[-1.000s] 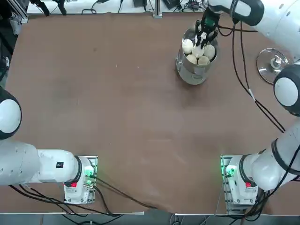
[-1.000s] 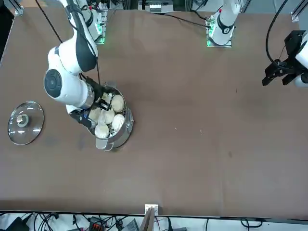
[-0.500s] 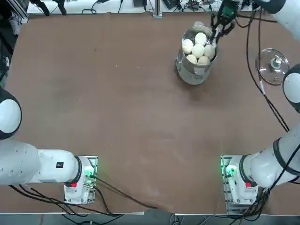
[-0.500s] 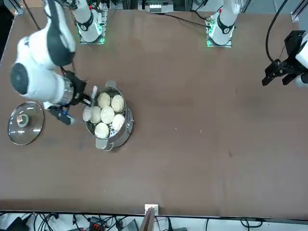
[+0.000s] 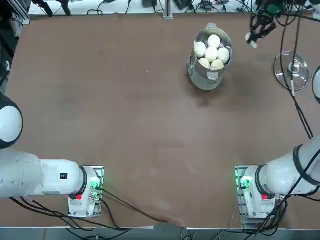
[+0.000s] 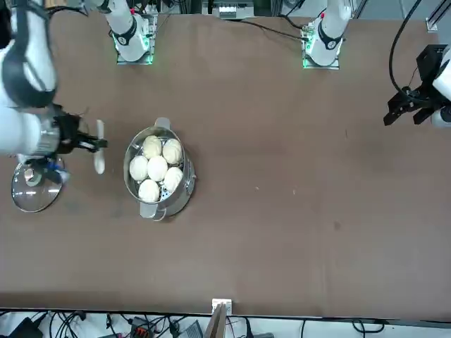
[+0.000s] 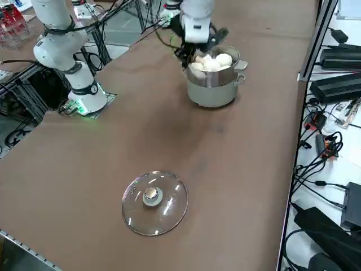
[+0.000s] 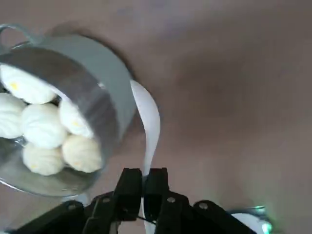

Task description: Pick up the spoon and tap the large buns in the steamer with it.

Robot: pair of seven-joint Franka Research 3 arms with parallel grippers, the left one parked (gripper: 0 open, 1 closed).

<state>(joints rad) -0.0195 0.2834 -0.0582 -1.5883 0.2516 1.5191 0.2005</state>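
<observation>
Front view: right gripper [image 6: 90, 144] grips the spoon [image 6: 99, 148] between steamer [image 6: 158, 179] and lid [image 6: 34, 181].

The tool [image 6: 90, 145] has carried the spoon [image 6: 99, 147] out of the steamer [image 6: 158, 172], toward the lid [image 6: 36, 179].

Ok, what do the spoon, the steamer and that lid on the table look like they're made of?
Spoon, pinched in the right gripper: smooth glossy white, likely ceramic, possibly plastic. Steamer: shiny grey walls with reflections, looks like polished steel. Lid: see-through disc showing the table beneath, apparently glass, with a pale knob and a metallic-looking rim.
</observation>
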